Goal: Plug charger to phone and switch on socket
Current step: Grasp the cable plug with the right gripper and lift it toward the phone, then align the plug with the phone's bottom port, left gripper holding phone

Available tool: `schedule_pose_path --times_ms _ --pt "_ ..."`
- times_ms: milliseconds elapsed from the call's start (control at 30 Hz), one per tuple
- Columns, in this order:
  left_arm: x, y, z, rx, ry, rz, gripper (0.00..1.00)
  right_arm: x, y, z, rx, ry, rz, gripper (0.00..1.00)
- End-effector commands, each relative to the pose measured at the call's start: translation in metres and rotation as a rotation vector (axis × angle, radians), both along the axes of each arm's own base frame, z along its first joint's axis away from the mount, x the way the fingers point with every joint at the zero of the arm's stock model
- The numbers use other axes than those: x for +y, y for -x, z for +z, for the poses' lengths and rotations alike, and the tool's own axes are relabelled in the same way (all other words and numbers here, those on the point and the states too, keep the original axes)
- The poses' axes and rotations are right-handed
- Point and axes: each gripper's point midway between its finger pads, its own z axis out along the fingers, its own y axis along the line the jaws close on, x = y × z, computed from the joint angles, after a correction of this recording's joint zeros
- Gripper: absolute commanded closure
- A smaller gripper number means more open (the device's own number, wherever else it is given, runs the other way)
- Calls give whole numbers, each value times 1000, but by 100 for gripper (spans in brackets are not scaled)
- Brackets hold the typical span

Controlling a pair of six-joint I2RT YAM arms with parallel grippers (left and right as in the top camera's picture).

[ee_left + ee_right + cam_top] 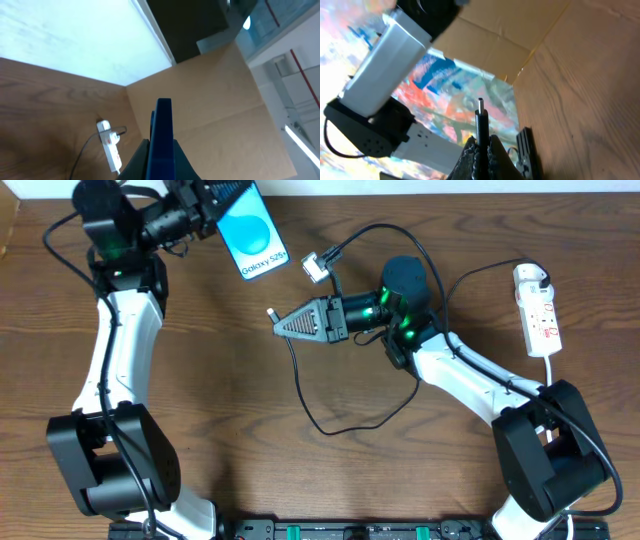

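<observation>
The phone's not connected yet. Closest in, the right gripper (pixel 283 323) is clamped on the charger (pixel 480 120), its plug tip poking toward the phone (pixel 252 232) but not touching it. Farther back, the left gripper (pixel 215 202) pinches the phone by its end. The socket (pixel 538 310) lies well off right, with the cable's other end already plugged in; connecting the phone and switching on are both still to do.

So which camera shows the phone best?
Overhead: the phone shows its blue screen and Galaxy lettering, held by the left gripper. The left wrist sees only its thin edge; the right wrist shows it nowhere clearly.
</observation>
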Motion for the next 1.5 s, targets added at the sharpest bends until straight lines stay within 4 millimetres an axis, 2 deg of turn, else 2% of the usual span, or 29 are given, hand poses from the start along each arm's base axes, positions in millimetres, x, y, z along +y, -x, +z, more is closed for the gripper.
schedule_pose_path --times_ms 0,100,300,567,667,1467 --pt "11 -2 11 0 19 33 93 -11 -16 21 13 -39 -71 99" --pt "10 -2 11 -1 18 33 93 -13 -22 28 25 -59 -104 99" --pt "5 2 10 -4 12 3 93 -14 -20 36 10 -85 -103 99" --pt "-23 12 9 -51 -20 -79 93 -14 -20 38 -2 -93 -102 99" --pt "-27 13 9 -54 -22 -90 93 -15 -21 38 -3 -93 -105 99" --pt "-29 13 9 -41 -15 -93 93 -16 -28 40 -10 -103 -144 99"
